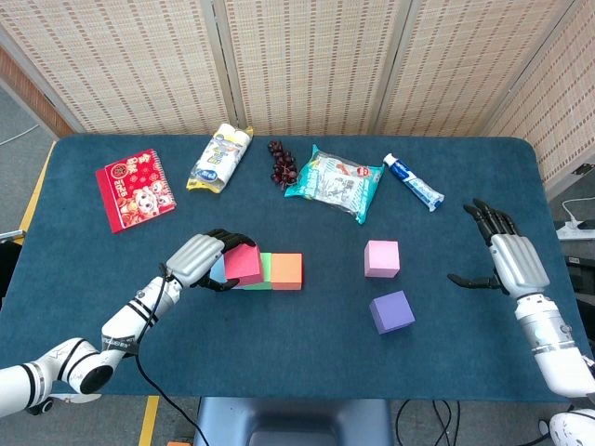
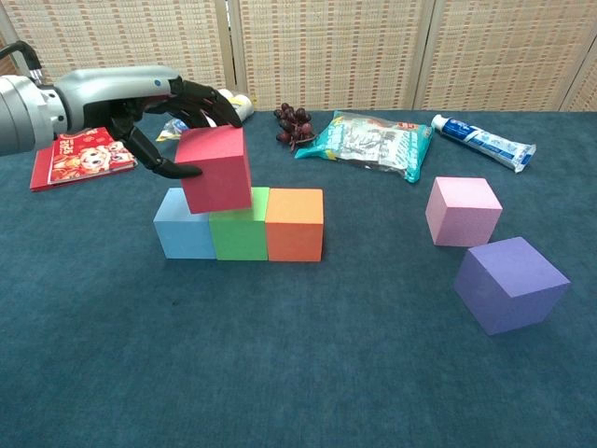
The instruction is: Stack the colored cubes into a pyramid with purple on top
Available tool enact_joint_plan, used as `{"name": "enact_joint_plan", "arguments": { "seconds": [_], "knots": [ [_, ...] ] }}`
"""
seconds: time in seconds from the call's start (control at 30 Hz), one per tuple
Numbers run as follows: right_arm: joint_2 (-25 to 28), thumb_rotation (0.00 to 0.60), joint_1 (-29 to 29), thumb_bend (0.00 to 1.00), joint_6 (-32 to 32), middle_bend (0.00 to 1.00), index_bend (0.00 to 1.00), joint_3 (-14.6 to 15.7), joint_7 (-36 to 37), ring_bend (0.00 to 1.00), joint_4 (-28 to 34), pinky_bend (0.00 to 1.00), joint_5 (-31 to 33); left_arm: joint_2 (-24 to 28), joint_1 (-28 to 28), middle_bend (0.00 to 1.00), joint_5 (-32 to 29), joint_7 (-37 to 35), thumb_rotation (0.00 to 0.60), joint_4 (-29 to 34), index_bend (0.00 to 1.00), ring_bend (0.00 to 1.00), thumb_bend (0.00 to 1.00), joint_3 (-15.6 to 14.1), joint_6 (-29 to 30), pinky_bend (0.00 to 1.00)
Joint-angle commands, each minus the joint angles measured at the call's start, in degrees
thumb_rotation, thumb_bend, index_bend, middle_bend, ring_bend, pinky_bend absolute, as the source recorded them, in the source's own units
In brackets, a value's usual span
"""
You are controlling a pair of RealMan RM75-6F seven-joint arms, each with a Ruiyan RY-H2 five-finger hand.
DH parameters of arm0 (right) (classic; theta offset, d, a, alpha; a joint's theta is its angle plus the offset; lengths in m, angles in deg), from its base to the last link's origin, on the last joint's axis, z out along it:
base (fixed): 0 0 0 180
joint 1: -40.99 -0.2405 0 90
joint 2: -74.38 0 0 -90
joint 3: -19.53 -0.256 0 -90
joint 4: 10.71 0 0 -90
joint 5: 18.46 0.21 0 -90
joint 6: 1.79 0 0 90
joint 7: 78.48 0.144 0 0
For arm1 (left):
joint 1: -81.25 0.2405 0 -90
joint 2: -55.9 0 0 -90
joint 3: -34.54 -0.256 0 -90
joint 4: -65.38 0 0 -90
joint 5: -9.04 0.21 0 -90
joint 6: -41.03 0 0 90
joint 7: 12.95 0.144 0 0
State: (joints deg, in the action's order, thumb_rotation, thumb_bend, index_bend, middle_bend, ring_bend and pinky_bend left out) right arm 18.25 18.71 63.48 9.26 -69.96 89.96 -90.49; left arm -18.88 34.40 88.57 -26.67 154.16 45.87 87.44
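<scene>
Left robot hand (image 2: 163, 112) grips red cube (image 2: 215, 169) over blue/green cubes (image 2: 213, 222); right robot hand (image 1: 507, 260) spread, holding nothing.

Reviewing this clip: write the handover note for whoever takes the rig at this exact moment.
Left robot hand holds the red cube tilted over the seam of the blue cube and green cube; not released. Right robot hand is open, idle at the table's right edge.
Done: base row blue, green, orange cube.
Left: seat red, add the pink cube beside it, then the purple cube on top.
</scene>
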Motion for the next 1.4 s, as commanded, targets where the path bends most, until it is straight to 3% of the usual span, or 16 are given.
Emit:
{"name": "enact_joint_plan", "arguments": {
  "seconds": [0.03,0.3,0.47,1.4],
  "knots": [
    [0.0,0.6,0.2,0.07,0.1,0.0,0.0,-0.1,-0.1,0.0,0.0,0.0,0.3,-0.6,-1.3,0.27,4.6,-5.2,0.6,-4.0,0.25,0.23,0.34,-1.2,0.0,0.18],
    [-0.2,0.6,0.4,0.07,0.2,0.0,0.0,-0.3,-1.0,0.0,0.3,0.0,1.3,-2.2,-3.6,0.25,10.4,-12.5,0.6,-11.6,0.25,0.21,0.35,-3.6,1.1,0.16],
    [-0.5,0.6,0.4,0.07,0.1,0.0,0.0,-0.6,-1.6,0.0,0.3,0.0,1.9,-3.3,-4.1,0.24,11.4,-13.2,0.6,-14.3,0.25,0.19,0.34,-4.8,1.8,0.16],
    [-0.8,0.6,0.6,0.07,-0.4,0.0,0.0,-1.0,-1.9,0.0,0.0,0.0,2.2,-2.7,-4.6,0.22,9.7,-12.9,0.6,-13.3,0.24,0.18,0.34,-6.9,3.1,0.14]
  ]
}}
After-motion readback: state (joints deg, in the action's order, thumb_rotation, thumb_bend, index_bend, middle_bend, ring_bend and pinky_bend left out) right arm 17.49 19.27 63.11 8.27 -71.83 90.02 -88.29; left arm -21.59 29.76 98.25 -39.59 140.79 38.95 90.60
